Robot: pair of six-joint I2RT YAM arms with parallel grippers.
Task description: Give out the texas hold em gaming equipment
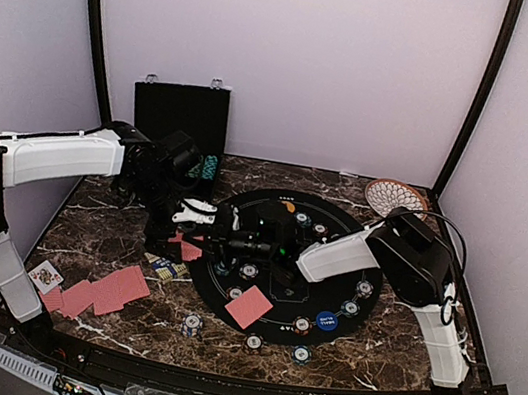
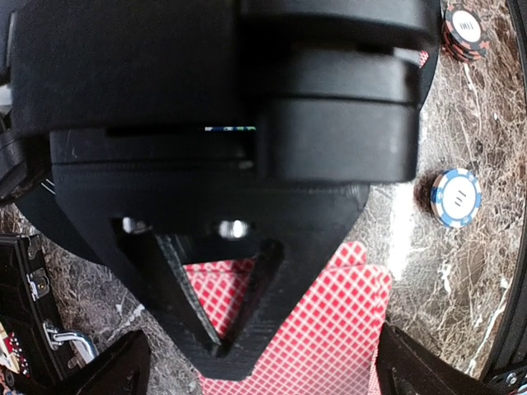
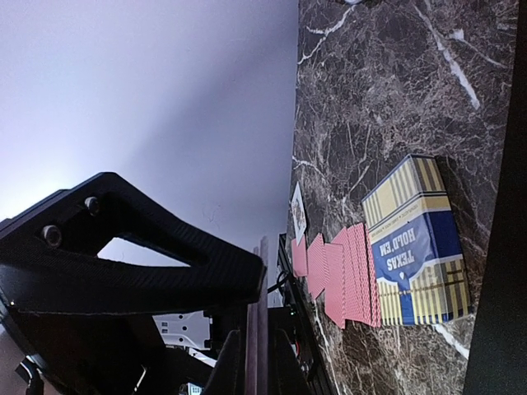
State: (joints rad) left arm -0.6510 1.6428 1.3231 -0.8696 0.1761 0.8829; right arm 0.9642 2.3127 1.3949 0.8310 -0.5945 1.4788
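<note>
Pinching a few red-backed cards [image 3: 262, 276] edge-on, R jaws shut, just left of black mat [image 1: 261, 203]; L jaws wide open, empty, beside them. Cards prob thin, light, slick, bendy: take by an edge, gently.

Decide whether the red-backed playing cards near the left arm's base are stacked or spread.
Spread: the red-backed playing cards overlap in a loose row on the marble table, one white-faced card face up at its left end.
</note>
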